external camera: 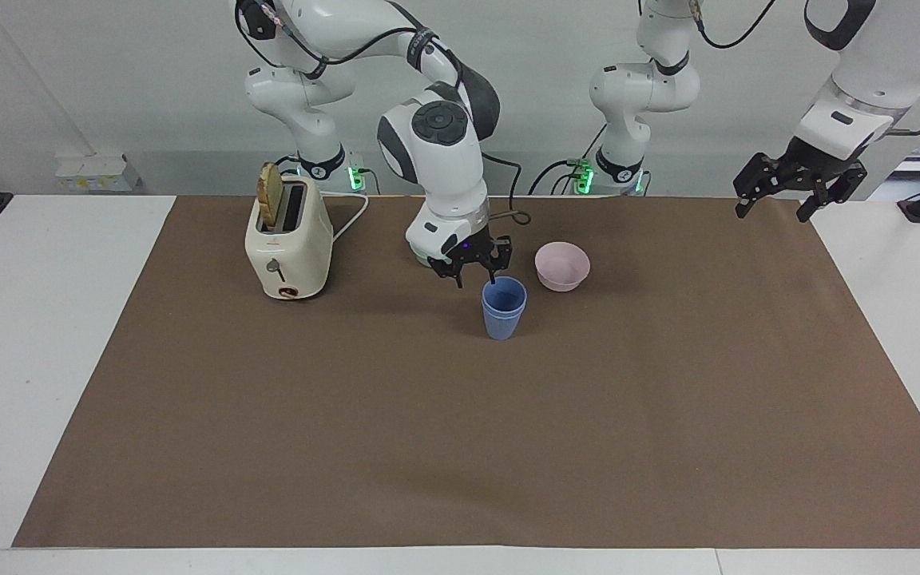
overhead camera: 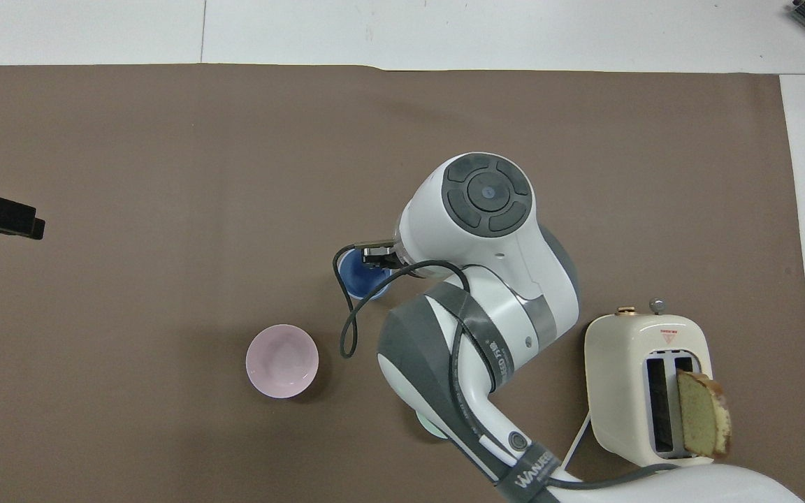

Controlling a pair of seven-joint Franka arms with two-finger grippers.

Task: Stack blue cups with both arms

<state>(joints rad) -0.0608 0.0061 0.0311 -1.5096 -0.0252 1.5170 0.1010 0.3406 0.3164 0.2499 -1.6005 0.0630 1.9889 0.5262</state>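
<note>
Hovering just above the nested blue cups (external camera: 503, 307), the right gripper (external camera: 475, 271) is spreading its jaws wide; the left gripper (external camera: 799, 185) is waiting, jaws apart, over the table's left-arm end.

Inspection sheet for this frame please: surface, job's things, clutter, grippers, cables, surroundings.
Surface: brown mat on a white table.
Job's things: blue cups nested, upright, beside the pink bowl.
Clutter: toaster holding a bread slice; green bowl mostly hidden by the right arm.
Grippers: right gripper open, just above the cups' rim; left gripper open, waiting over the mat's edge.
Cables: toaster cord; black cable on the right arm.
Surroundings: white wall and other robot arms behind the table.
</note>
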